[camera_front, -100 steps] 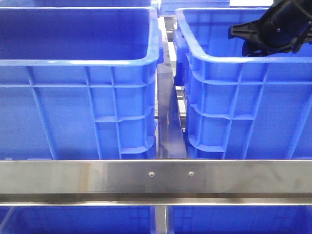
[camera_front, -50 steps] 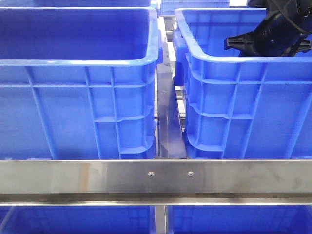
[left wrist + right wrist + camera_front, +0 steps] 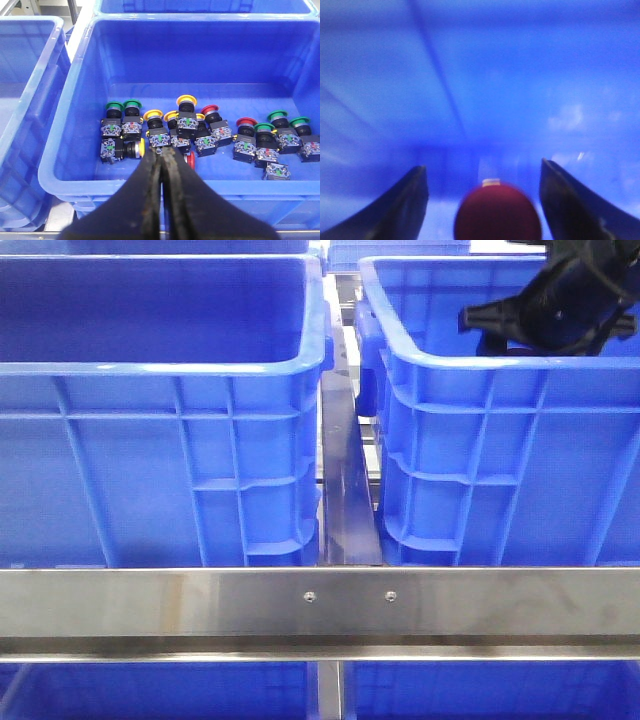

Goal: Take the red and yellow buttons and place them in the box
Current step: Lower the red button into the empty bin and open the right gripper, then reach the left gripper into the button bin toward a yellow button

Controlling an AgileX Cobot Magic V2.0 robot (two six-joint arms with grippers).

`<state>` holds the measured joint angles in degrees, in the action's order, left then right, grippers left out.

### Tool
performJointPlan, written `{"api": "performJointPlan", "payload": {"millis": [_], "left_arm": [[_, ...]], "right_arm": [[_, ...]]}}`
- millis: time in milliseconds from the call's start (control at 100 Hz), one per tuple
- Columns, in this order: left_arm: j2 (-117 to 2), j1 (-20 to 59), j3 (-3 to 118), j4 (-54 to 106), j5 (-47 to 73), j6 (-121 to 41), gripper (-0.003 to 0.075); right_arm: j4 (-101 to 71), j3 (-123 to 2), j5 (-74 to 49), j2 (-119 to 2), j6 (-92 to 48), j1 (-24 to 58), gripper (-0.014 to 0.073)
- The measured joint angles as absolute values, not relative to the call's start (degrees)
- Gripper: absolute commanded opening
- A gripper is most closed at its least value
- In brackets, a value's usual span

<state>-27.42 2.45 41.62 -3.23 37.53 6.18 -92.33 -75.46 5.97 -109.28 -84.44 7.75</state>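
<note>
In the right wrist view a glossy red button [image 3: 497,212] sits between the wide-apart fingers of my right gripper [image 3: 483,166]. It touches neither finger, and the blurred blue wall of the box lies behind it. From the front, my right arm [image 3: 560,310] hangs over the right-hand box [image 3: 450,360]. My left gripper [image 3: 162,152] is shut with nothing in it, over the rim of a blue crate [image 3: 75,100]. That crate holds several push buttons, among them red buttons [image 3: 210,108] and yellow buttons [image 3: 186,99].
Green-capped buttons [image 3: 114,105] lie among the red and yellow ones. A second large blue crate [image 3: 160,367] stands at the left in the front view. A steel rail [image 3: 320,600] crosses in front of both crates. More blue crates [image 3: 30,100] flank the button crate.
The right arm has shifted slightly left and downward over the right-hand box. The crates have not moved.
</note>
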Motion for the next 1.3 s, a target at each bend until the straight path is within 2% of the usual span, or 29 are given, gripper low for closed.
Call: {"api": "performJointPlan", "payload": {"millis": [290, 850, 1180, 1230, 1300], "left_arm": [[-27.4, 2.4, 41.6, -3.2, 37.5, 6.2, -0.0019], [-27.4, 2.4, 41.6, -3.2, 37.5, 6.2, -0.0019], [-27.4, 2.4, 41.6, -3.2, 37.5, 6.2, -0.0019], [-27.4, 2.4, 41.6, -3.2, 37.5, 6.2, -0.0019], [-27.4, 2.4, 41.6, -3.2, 37.5, 6.2, -0.0019]], "right_arm": [[-92.3, -67.5, 6.0, -97.4, -84.5, 7.7, 0.0521], [-92.3, -41.8, 5.6, -58.8, -84.5, 7.7, 0.0521], [-92.3, -30.5, 4.2, -40.5, -84.5, 7.7, 0.0517], [-92.3, -29.3, 3.5, -38.2, -84.5, 7.7, 0.0495], [-92.3, -27.7, 2.6, -35.3, -84.5, 7.7, 0.0414]]}}
